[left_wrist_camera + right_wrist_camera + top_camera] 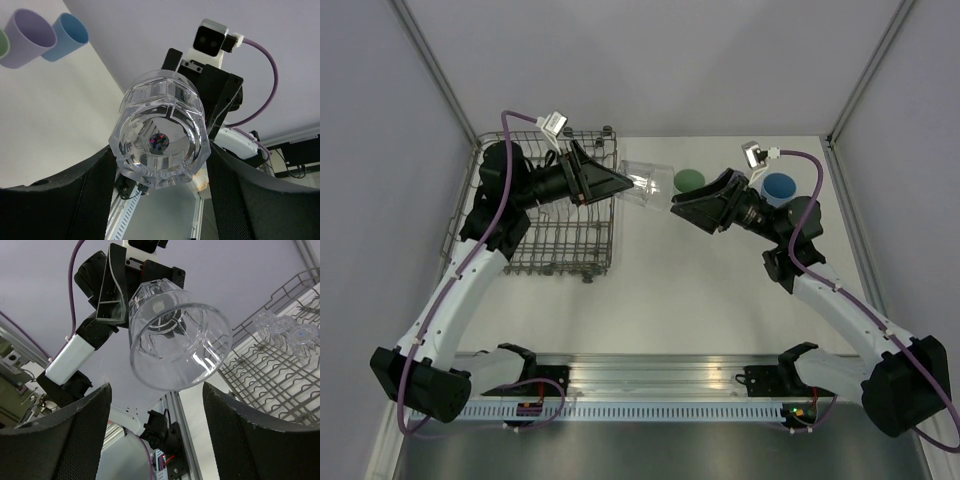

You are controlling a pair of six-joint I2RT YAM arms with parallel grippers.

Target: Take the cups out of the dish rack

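Clear cup (645, 187) midair over table (720, 290), axis horiz., base clamped in L claw (623, 184), mouth twd R claw (677, 205), which stands apart just beside rim; handover likely.

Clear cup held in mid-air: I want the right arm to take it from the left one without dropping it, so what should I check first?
1. Left gripper shut on the clear cup, at its base end: ok.
2. Right gripper open: ok.
3. Cup's mouth faces the right gripper: ok.
4. Cup centred between the right fingers: not ok; in the right wrist view it sits off toward one finger.
5. Cup rim inside those fingers: cannot tell; the two look close but apart.
6. Other clear cups out of the way in the dish rack: ok.
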